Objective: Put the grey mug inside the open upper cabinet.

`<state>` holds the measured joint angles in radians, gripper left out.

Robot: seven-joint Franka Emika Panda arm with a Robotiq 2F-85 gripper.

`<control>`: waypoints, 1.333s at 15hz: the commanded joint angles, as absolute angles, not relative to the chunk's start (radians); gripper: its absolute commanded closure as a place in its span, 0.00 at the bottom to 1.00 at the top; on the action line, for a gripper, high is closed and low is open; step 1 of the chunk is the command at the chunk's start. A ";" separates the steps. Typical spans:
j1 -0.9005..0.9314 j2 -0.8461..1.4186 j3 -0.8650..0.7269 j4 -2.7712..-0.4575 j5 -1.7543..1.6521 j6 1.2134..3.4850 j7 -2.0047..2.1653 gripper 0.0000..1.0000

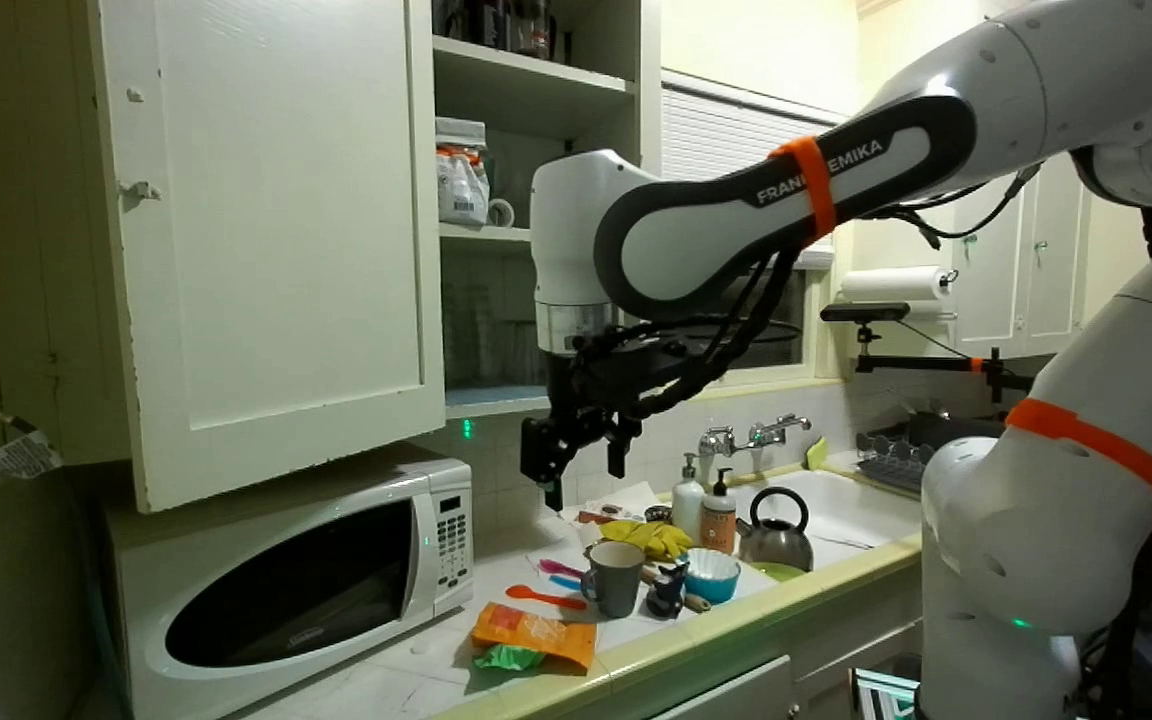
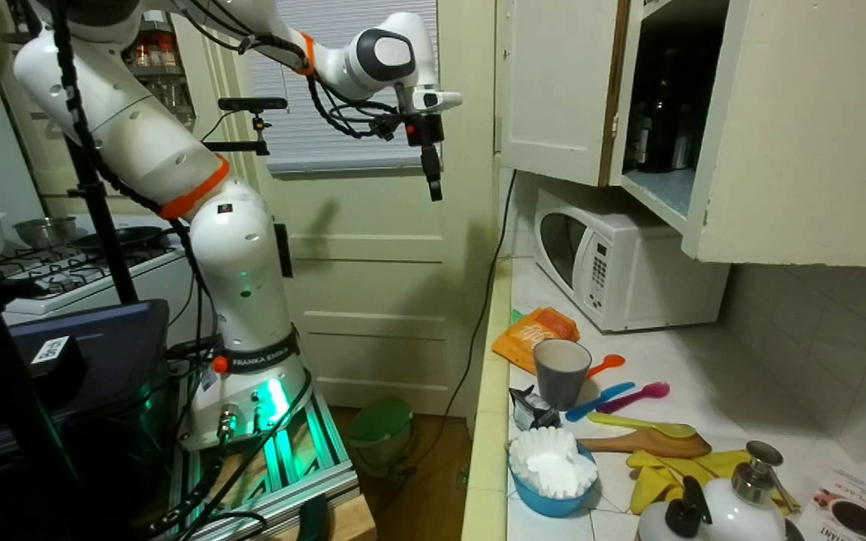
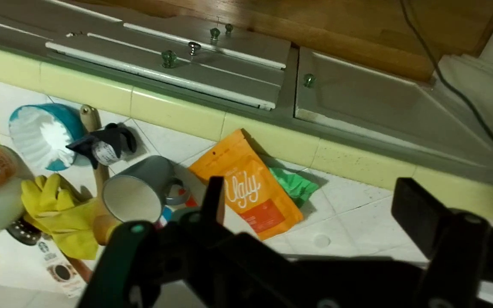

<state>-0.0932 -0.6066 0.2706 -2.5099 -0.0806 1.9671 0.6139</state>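
Note:
The grey mug [image 1: 618,585] stands upright on the counter, its handle toward the microwave side. It also shows in an exterior view [image 2: 562,383] and in the wrist view [image 3: 154,173], left of the jaws. My gripper [image 1: 586,485] points down, open and empty, well above the counter; it also shows in an exterior view [image 2: 435,191]. In the wrist view its fingers [image 3: 310,201] are wide apart over counter tiles and an orange packet. The open upper cabinet [image 1: 536,65] has its panelled door [image 1: 276,220] swung out over the microwave. My arm hides part of its lower shelves.
The orange packet [image 1: 536,637], a black item [image 1: 667,592], the teal bowl [image 1: 712,577] and coloured spoons [image 1: 546,597] lie round the mug. The microwave [image 1: 306,580] stands under the cabinet door. Soap bottles [image 1: 718,520] and a kettle [image 1: 776,540] stand near the sink.

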 commanded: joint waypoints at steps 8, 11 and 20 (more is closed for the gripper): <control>-0.168 -0.580 0.176 -2.562 -0.121 1.994 0.848 0.00; -0.213 -0.520 0.200 -2.527 -0.119 1.984 1.021 0.00; -0.241 -0.370 0.114 -2.486 -0.118 1.989 1.413 0.00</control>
<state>-0.2383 -0.4195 0.1298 -2.5105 -0.1087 2.0034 1.2789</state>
